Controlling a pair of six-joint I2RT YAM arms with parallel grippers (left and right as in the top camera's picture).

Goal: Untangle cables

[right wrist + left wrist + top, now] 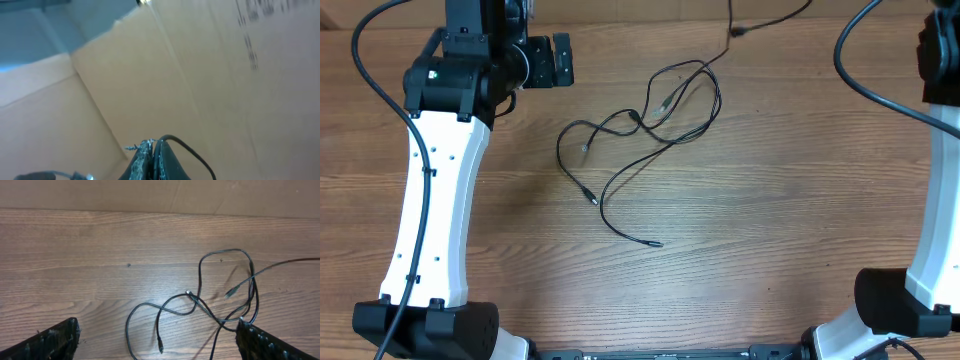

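Left jaws are hanging wide apart; right jaws are pinching a strand running off toward one o'clock. Most cables (638, 120) are lying mid-desk (800, 220), loops crossing, so untangling is looking barely begun.

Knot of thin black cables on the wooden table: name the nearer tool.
Left. The left tool, open, hovers just beside the knot of thin black cables; the right tool faces brown cardboard, outside the overhead view.
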